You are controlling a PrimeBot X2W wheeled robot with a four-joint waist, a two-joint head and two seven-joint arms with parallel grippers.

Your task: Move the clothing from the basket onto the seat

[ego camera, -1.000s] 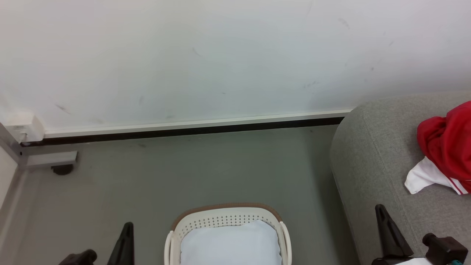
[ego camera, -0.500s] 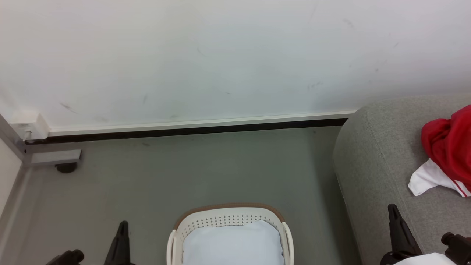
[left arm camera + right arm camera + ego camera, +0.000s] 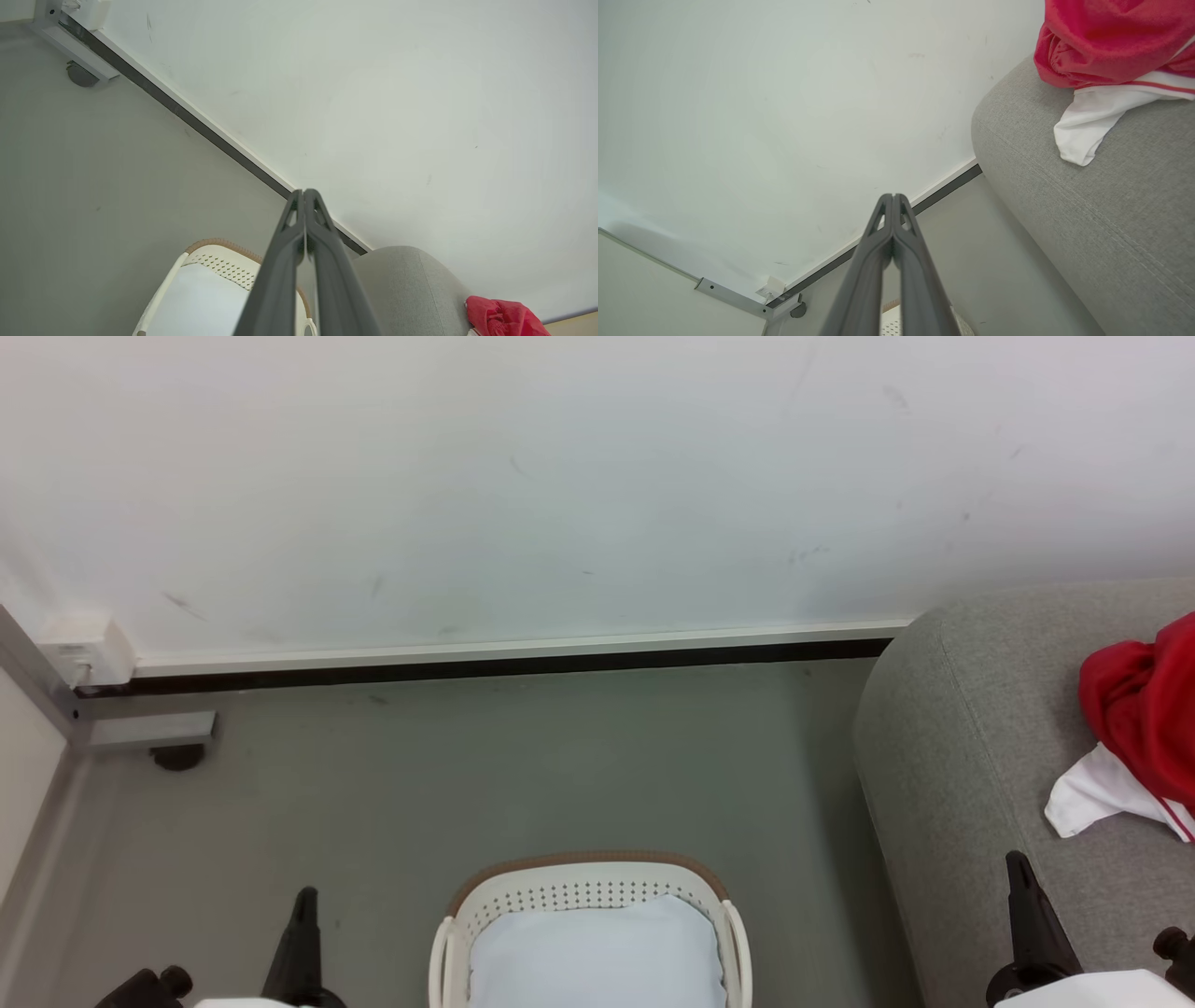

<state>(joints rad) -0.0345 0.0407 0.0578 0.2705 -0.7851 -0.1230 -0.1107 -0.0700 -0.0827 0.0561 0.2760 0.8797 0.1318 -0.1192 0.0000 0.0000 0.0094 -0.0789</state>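
Observation:
The red and white clothing [image 3: 1134,728] lies bunched on the grey seat [image 3: 962,756] at the right edge; it also shows in the right wrist view as clothing [image 3: 1106,51] on the seat [image 3: 1101,224], and small in the left wrist view as clothing [image 3: 502,319]. The cream basket [image 3: 583,887] with its brown rim stands on the floor at bottom centre, holding a pale liner [image 3: 597,957]. My left gripper [image 3: 304,896] is shut and empty left of the basket. My right gripper [image 3: 1018,863] is shut and empty over the seat's front. The pressed-together fingertips show in both wrist views: left gripper [image 3: 304,192], right gripper [image 3: 892,196].
A white wall with a dark baseboard [image 3: 485,663] runs behind the grey floor [image 3: 523,765]. A metal frame foot with a caster [image 3: 173,756] sits in the left corner. Open floor lies between the basket and the wall.
The whole head view has drifted slightly, so the camera moved. Both grippers sit about as high in the picture as before and stay shut; the clothing and basket have not moved.

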